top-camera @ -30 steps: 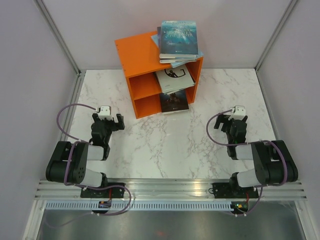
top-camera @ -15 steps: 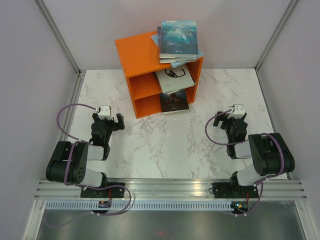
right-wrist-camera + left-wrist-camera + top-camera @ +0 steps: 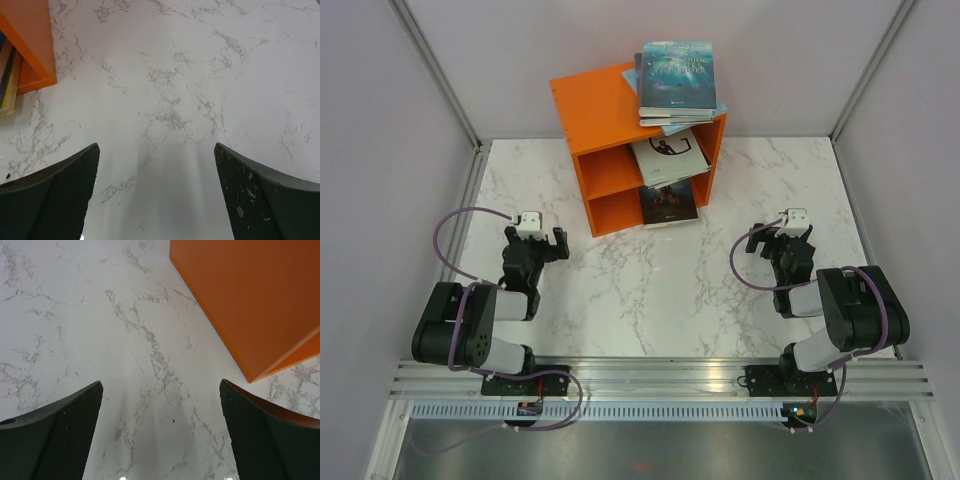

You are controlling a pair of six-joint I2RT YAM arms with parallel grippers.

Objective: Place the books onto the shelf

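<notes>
Books [image 3: 677, 80] lie stacked atop the orange shelf [image 3: 605, 110] at the far side of the desk [image 3: 650, 285], with more in both compartments. The left gripper [image 3: 535, 237] and right gripper [image 3: 783, 240] rest spread and empty; the right arm has shifted slightly. The left wrist view shows only the shelf's side [image 3: 250, 300]. The right wrist view catches books [image 3: 7, 82] inside the shelf.

Top camera looks steeply down over the whole desk [image 3: 650, 285]; both wrist cameras sit close above it, facing 12 o'clock, sharing the orange shelf [image 3: 595, 105].
</notes>
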